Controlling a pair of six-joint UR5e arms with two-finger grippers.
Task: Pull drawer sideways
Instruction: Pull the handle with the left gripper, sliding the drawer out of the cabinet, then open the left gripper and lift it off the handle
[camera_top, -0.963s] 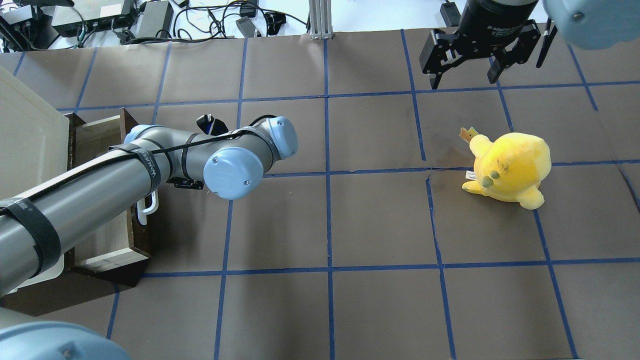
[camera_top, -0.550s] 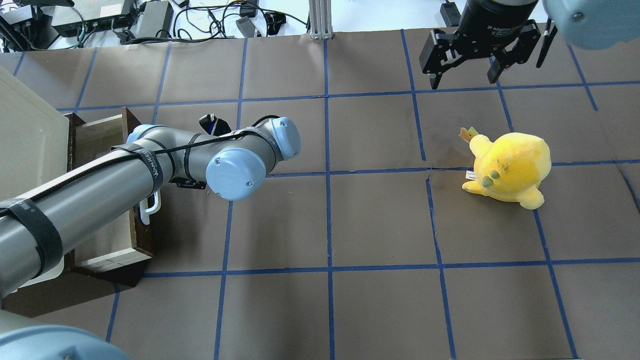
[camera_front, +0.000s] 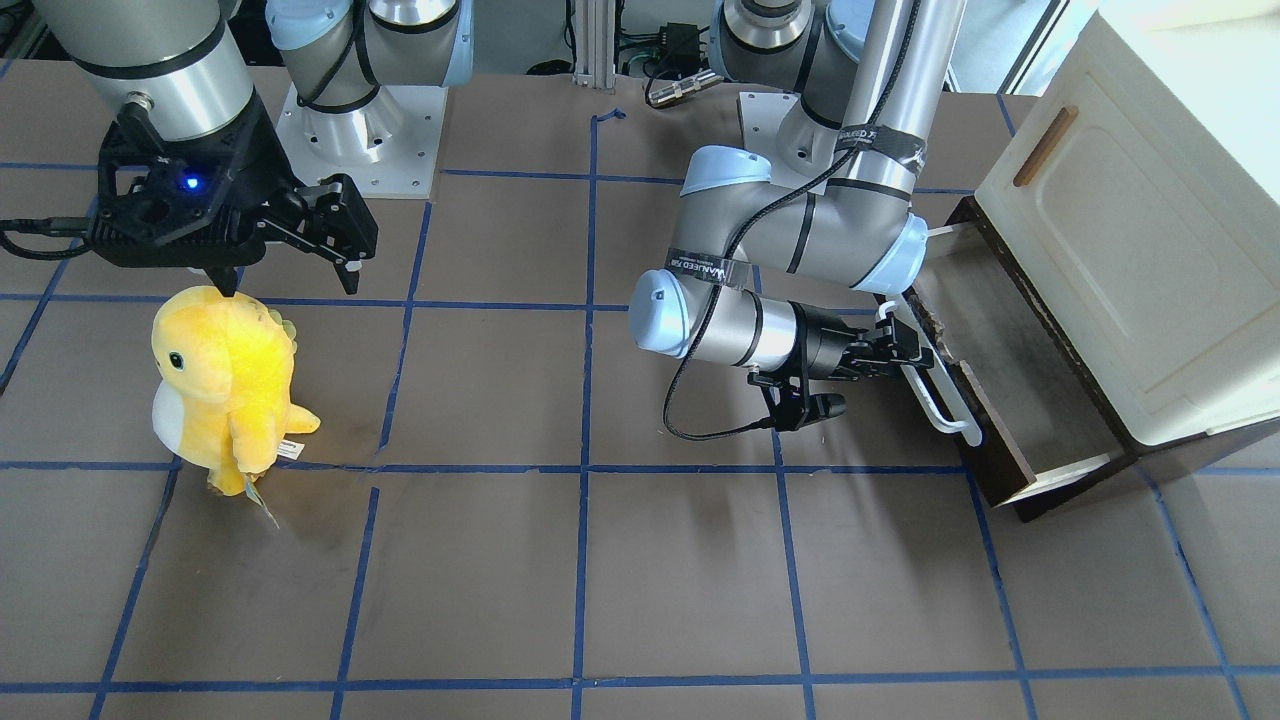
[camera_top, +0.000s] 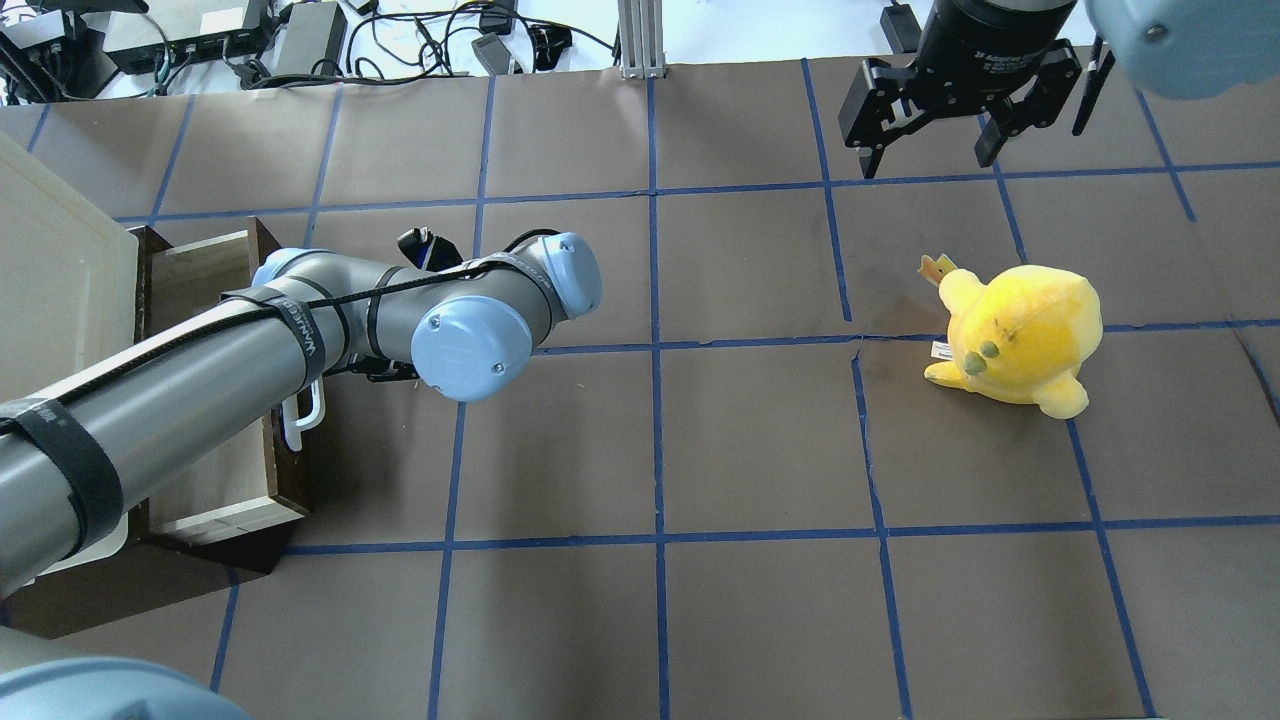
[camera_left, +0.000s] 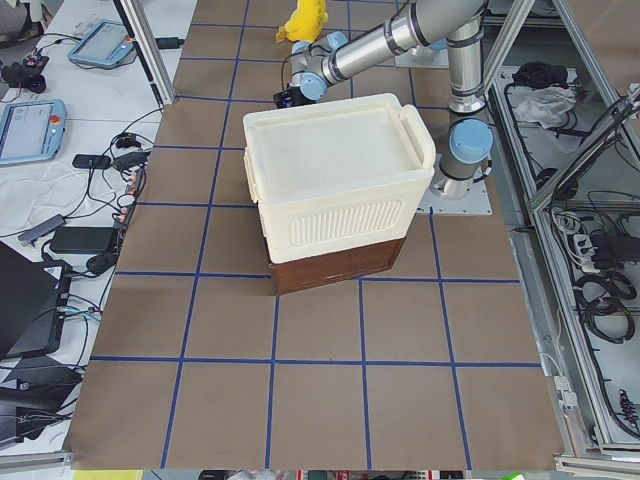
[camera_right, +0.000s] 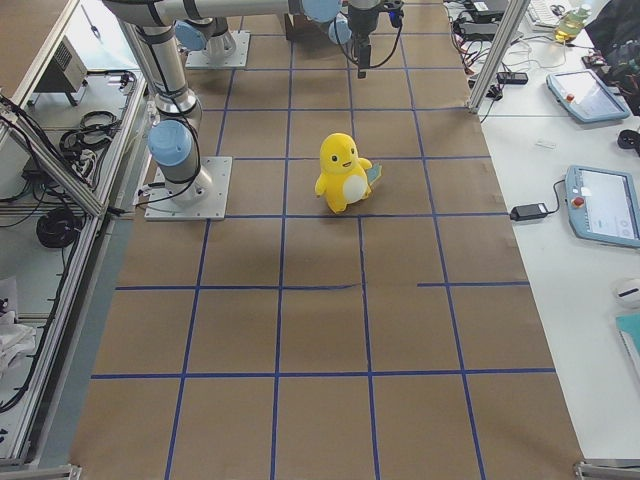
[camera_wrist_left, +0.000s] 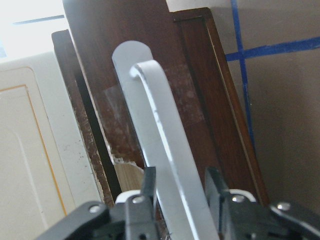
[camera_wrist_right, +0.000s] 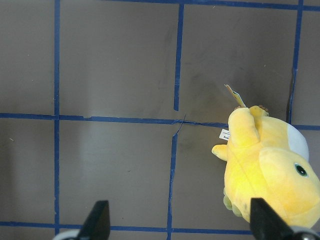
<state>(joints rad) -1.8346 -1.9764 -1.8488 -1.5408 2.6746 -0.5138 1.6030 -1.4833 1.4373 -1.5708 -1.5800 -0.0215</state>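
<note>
The white bar handle (camera_wrist_left: 165, 150) is between the opening fingers (camera_wrist_left: 149, 184) of the left gripper (camera_front: 900, 347). Just behind the fingertips lies the drawer (camera_front: 1010, 375), partly out from under the cream cabinet (camera_front: 1130, 260). Its front is turned toward the gripper and its long axis is set crosswise to the fingers. Its rear is hidden beneath the cabinet, and much of it is covered by the left arm in the overhead view. "WANJEED" is read on an arm strap (camera_front: 705, 270). Far off, the right gripper (camera_top: 927, 160) is held with fingers apart near a yellow plush toy (camera_top: 1015, 335); "2F Adaptive" is partly legible on it.

You've got silver-grey arms (camera_front: 900, 60) with pale blue joint caps (camera_top: 470, 348), a black cable (camera_front: 715, 435) strapped along the left arm (camera_top: 180, 400), and a blue light (camera_front: 190, 183) on the black right gripper (camera_top: 927, 165).
</note>
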